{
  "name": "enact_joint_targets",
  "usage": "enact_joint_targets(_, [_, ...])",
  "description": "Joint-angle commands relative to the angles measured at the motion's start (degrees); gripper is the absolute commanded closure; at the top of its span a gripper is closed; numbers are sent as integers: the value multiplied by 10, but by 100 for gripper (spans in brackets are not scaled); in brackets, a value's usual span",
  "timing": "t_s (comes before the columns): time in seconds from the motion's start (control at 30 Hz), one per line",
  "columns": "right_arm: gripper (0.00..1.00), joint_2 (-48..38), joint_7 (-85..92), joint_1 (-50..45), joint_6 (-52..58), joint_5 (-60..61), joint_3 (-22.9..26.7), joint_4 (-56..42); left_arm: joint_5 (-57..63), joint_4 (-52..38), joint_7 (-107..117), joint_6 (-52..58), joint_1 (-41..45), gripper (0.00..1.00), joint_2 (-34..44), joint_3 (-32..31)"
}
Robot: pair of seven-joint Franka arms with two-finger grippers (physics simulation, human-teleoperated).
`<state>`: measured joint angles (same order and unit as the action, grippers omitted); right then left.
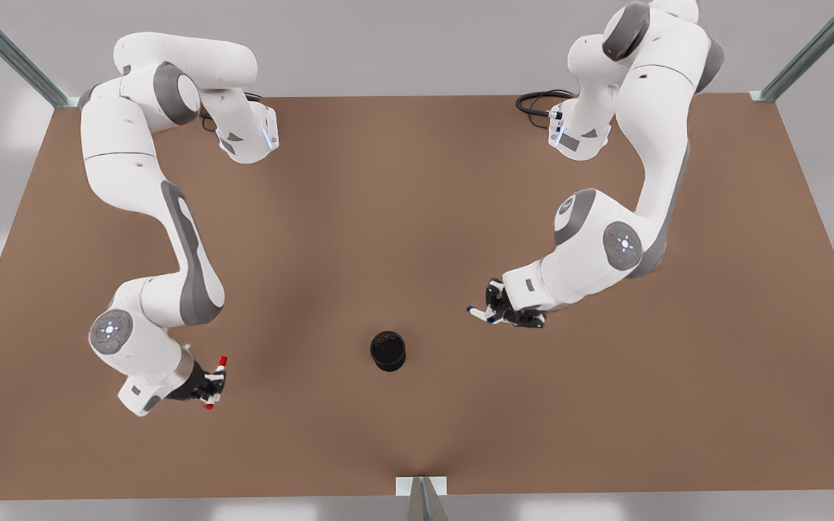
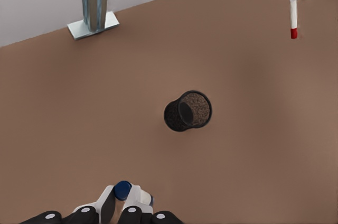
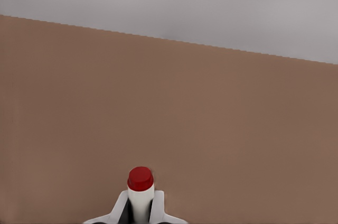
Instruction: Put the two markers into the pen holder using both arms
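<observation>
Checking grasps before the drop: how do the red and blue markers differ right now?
Cap colour: the red marker has red ends; the blue marker has dark blue ones.
Holder: red sits in the right end effector, blue in the left end effector.
Place: red is on the front view's left of the cup, blue on its right and closer to it.
Shared: white barrels, both gripped, neither in the cup yet.

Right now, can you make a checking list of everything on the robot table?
Surface: brown table, bare around the cup.
Job's things: black pen holder upright, nothing seen inside; red marker and blue marker both held, apart from the holder.
Clutter: nothing seen.
End effectors: left end effector shut on blue marker; right end effector shut on red marker.
Cables: black cable at an arm base.
Surroundings: metal frame posts, grey walls.
</observation>
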<state>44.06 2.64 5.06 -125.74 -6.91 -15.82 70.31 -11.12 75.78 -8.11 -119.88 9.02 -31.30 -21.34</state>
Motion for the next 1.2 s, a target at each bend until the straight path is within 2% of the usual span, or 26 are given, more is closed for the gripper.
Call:
enact_joint_targets(0.0, [70,-9,-23,-9,3,-4,-11,-11,-2,-32,114,-112,36,79,-23,16])
enact_joint_targets(0.17, [72,-70,-37,-18,-21,1,-69,-9,29,-73,271,-301,89,79,-80,36])
enact_joint_targets(0.27, [75,-89,-38,-22,-21,-1,-82,-5,29,-81,321,-350,130,79,-99,53])
enact_joint_targets(0.37, [75,-82,-73,-64,-59,-1,-81,-4,29,-74,322,-350,144,79,-101,56])
enact_joint_targets(0.53, [75,-82,-119,-95,-68,-5,-79,-7,61,-11,311,-345,149,79,-97,55])
enact_joint_targets(0.6, [75,-81,-189,-119,-69,-48,-79,-9,61,2,306,-345,156,79,-97,56])
enact_joint_targets(1.0, [75,-39,-320,-202,-101,-128,-62,-51,61,11,263,-346,165,78,-136,61])
enact_joint_targets(1.03, [75,-36,-331,-205,-105,-137,-62,-50,61,11,253,-346,167,14,-141,61])
enact_joint_targets(1.07, [75,-35,-348,-206,-105,-154,-64,-50,61,11,241,-346,168,0,-146,62])
enact_joint_targets(1.17, [75,-36,-348,-206,-105,-155,-64,-47,61,10,243,-338,166,0,-142,61])
